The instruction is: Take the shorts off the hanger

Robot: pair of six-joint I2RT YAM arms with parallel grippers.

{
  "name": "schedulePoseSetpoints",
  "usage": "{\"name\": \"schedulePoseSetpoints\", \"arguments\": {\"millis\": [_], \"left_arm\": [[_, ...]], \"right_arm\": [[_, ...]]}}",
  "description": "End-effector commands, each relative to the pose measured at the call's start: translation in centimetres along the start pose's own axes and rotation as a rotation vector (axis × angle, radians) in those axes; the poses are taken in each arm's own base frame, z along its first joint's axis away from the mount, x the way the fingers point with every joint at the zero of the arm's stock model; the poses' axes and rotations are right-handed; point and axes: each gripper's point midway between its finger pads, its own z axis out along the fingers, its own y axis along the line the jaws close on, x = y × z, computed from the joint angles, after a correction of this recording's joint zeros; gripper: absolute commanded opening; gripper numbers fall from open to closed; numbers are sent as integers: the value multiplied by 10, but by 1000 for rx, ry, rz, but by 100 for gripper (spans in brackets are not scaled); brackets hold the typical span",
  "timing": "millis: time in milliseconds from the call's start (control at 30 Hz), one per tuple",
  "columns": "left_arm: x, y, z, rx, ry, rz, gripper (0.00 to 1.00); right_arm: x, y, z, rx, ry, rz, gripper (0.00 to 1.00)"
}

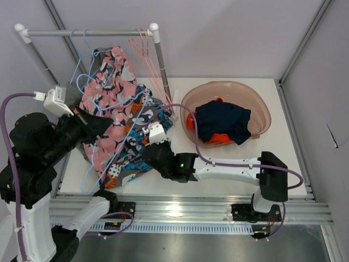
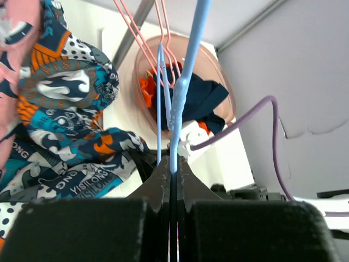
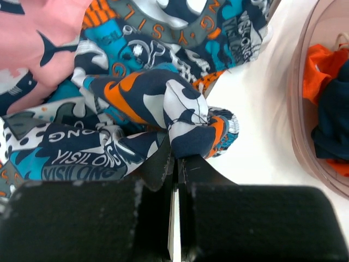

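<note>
- pinching a bunched fold of the patterned shorts (image 3: 147, 93) with the right gripper (image 3: 175, 161), jaws pressed together on the cloth.
- clamping the thin wire of a blue hanger (image 2: 182, 93) with the left gripper (image 2: 173, 166), jaws closed tight on it, just left of those shorts.
- lying crumpled on the white table (image 1: 289, 147) between both arms, partly under pink shark-print shorts (image 1: 112, 76) draped among blue hanger wires; still threaded on the hanger or not, cannot tell.
- further right, well apart: a pink basin (image 1: 229, 85) with navy and orange clothes (image 1: 223, 120) inside.
- at the back: a rail (image 1: 114, 32) with pink hangers (image 1: 150, 60) at its right end.
</note>
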Motion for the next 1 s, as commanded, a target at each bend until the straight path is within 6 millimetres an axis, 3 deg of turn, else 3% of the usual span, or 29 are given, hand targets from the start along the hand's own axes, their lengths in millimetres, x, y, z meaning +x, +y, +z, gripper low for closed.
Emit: {"name": "schedulePoseSetpoints", "arguments": {"millis": [0, 33, 133, 333, 367, 467, 500, 533, 600, 633, 667, 700, 767, 800, 967], "left_arm": [[-13, 13, -4, -82, -71, 12, 0], [-13, 24, -1, -132, -79, 31, 0], [-16, 57, 3, -268, -146, 53, 0], [-15, 78, 14, -331, -187, 74, 0], [-16, 80, 14, -339, -189, 80, 0], [-18, 83, 15, -351, -191, 116, 0], [-17, 85, 17, -354, -186, 131, 0], [-15, 87, 18, -358, -182, 137, 0], [-12, 91, 18, -368, -180, 152, 0], [-10, 95, 19, -376, -175, 155, 0], [-9, 96, 20, -379, -174, 158, 0], [-7, 98, 21, -380, -167, 167, 0], [-3, 100, 23, -380, -161, 168, 0], [0, 102, 25, -380, -152, 170, 0], [7, 107, 31, -379, -139, 171, 0]], "right_arm": [[-41, -2, -38, 33, -100, 61, 0], [-47, 4, -55, 18, -124, 46, 0], [-97, -25, -92, 74, -214, 115, 0], [-218, -107, -146, 137, -411, 234, 0], [-237, -129, -144, 180, -447, 219, 0], [-278, -169, -144, 218, -530, 245, 0], [-287, -198, -134, 282, -547, 252, 0], [-296, -201, -125, 259, -565, 240, 0], [-318, -238, -118, 324, -598, 275, 0], [-318, -235, -99, 308, -574, 237, 0], [-326, -241, -95, 317, -583, 239, 0], [-346, -252, -105, 326, -627, 264, 0], [-354, -263, -82, 370, -620, 214, 0], [-368, -272, -88, 385, -653, 224, 0], [-387, -317, -67, 442, -672, 224, 0]]}}
